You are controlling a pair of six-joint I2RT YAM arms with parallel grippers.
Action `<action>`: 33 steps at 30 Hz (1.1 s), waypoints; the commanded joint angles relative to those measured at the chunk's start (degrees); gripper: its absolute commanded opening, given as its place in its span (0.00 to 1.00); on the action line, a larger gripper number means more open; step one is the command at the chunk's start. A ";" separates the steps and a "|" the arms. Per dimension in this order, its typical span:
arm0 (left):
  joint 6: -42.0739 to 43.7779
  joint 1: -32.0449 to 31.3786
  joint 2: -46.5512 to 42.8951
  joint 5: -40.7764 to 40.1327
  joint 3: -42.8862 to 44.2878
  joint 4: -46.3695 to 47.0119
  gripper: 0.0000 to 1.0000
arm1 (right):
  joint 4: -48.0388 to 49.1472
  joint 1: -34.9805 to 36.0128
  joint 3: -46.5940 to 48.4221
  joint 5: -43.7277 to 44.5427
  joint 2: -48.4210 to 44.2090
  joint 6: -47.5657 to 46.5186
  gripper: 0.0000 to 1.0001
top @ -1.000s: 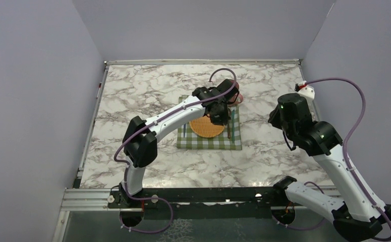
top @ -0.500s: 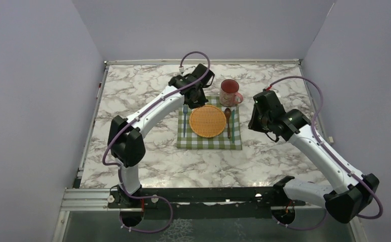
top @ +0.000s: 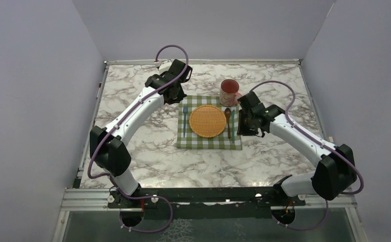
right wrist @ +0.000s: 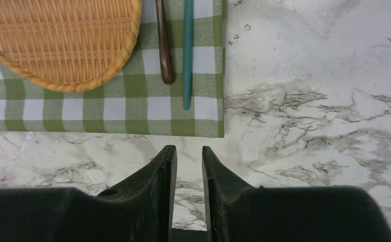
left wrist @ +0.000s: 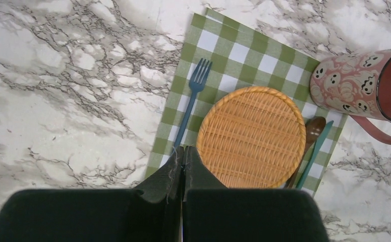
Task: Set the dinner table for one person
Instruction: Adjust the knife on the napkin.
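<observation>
The dinner table (top: 127,106) is white marble with grey veins. On it lies a green-and-white checked cloth (top: 209,142) with a round wicker plate (top: 207,121), a blue fork (top: 184,120) to its left, and a brown spoon (top: 227,116) and a teal utensil (top: 232,123) to its right. A pink mug (top: 229,92) stands at the cloth's far right corner. My left gripper (left wrist: 183,149) is shut and empty, raised beyond the cloth's far left corner. My right gripper (right wrist: 189,149) is slightly open and empty, raised over the cloth's right edge (right wrist: 222,65).
Grey walls enclose the table on three sides. A metal frame (top: 90,131) runs along its edges. The left wrist view shows the fork (left wrist: 190,103), plate (left wrist: 251,136) and mug (left wrist: 357,83). Bare marble (right wrist: 309,75) lies right of the cloth.
My left arm has drawn back from over the plate to the cloth's far left, uncovering the mug. My right arm has swung in leftward to the cloth's right edge.
</observation>
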 commanded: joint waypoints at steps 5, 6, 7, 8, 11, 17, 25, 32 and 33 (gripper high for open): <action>1.39 0.98 -2.61 -1.02 -2.46 0.56 0.00 | 7.30 0.19 -1.36 -4.43 8.74 -4.12 0.29; 1.39 1.06 -2.77 -1.05 -2.63 0.68 0.00 | 7.85 0.13 -0.99 -4.64 9.59 -4.35 0.28; 1.39 1.11 -3.02 -1.09 -2.82 0.76 0.00 | 8.19 0.16 -0.57 -4.60 10.57 -4.49 0.28; 1.39 1.15 -3.18 -1.14 -3.06 0.97 0.00 | 8.65 0.15 -0.18 -4.57 11.41 -4.72 0.28; 1.65 1.32 -3.78 -1.09 -3.55 1.36 0.00 | 9.82 0.13 0.77 -3.94 14.01 -5.47 0.28; 1.74 1.90 -4.75 -0.65 -4.80 1.42 0.00 | 11.36 0.13 2.76 -1.45 17.96 -6.58 0.28; 1.81 3.06 -5.29 0.05 -5.37 1.49 0.00 | 9.97 0.11 6.36 1.50 21.35 -5.71 0.25; 1.98 3.62 -4.74 0.56 -5.31 1.72 0.00 | 7.90 0.12 7.07 4.31 20.10 -4.44 0.26; 2.00 3.62 -4.67 0.70 -5.28 1.77 0.00 | 7.90 0.11 6.95 4.32 20.03 -4.36 0.26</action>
